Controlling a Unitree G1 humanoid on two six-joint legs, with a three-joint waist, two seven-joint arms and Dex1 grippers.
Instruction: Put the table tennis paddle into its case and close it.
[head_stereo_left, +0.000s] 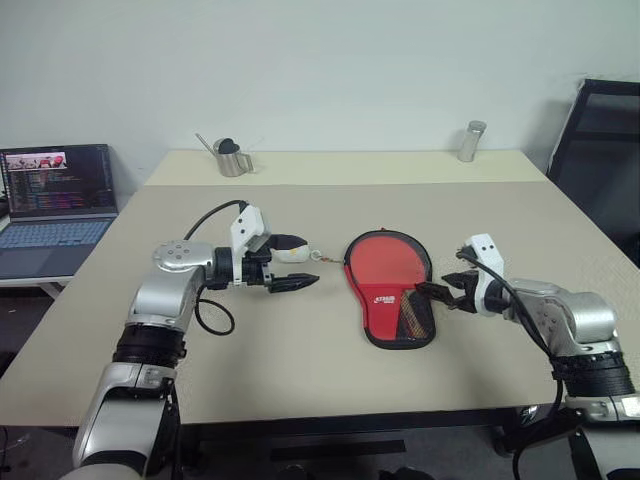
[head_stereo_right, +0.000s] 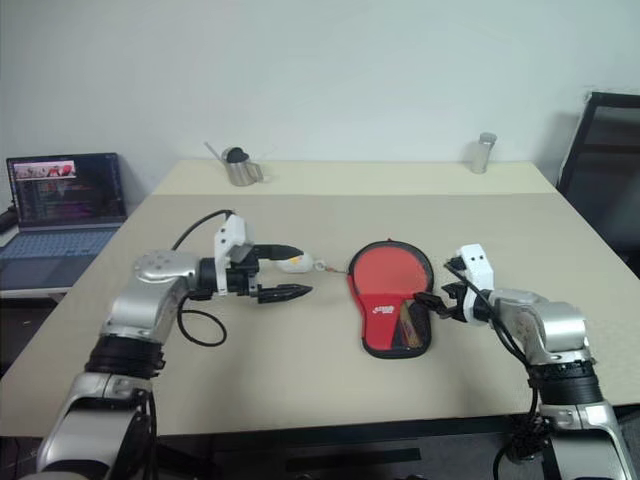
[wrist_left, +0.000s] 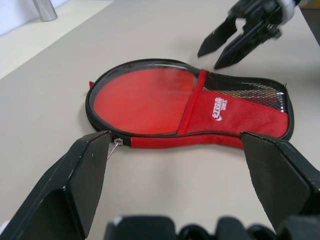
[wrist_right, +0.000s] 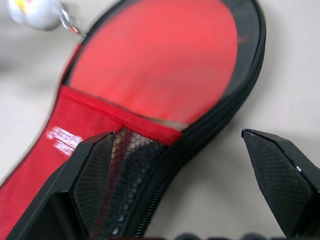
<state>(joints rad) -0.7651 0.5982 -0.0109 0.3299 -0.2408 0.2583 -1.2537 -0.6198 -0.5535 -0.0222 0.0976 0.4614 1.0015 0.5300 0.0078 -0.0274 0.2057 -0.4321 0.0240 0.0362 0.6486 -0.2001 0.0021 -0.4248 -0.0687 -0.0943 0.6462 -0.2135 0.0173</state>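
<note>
The case (head_stereo_left: 386, 297) lies flat mid-table, red side up, with its black zipper rim, white logo and mesh pocket (wrist_left: 247, 92). Its round part is a smooth red surface (wrist_left: 142, 97); I cannot tell whether that is the paddle's face or fabric. A light-brown striped shape (head_stereo_left: 409, 318) shows through the mesh and looks like the table tennis paddle's handle. A white charm (head_stereo_right: 295, 265) hangs on a small chain from the zipper. My left gripper (head_stereo_left: 297, 265) is open to the case's left, its fingers above the table with nothing between them. My right gripper (head_stereo_left: 438, 296) is open at the pocket's right edge.
An open laptop (head_stereo_left: 55, 200) sits on a side table to the left. A metal pitcher (head_stereo_left: 232, 158) and a metal cylinder (head_stereo_left: 472, 140) stand along the table's far edge. A black chair (head_stereo_left: 600, 150) is at the back right.
</note>
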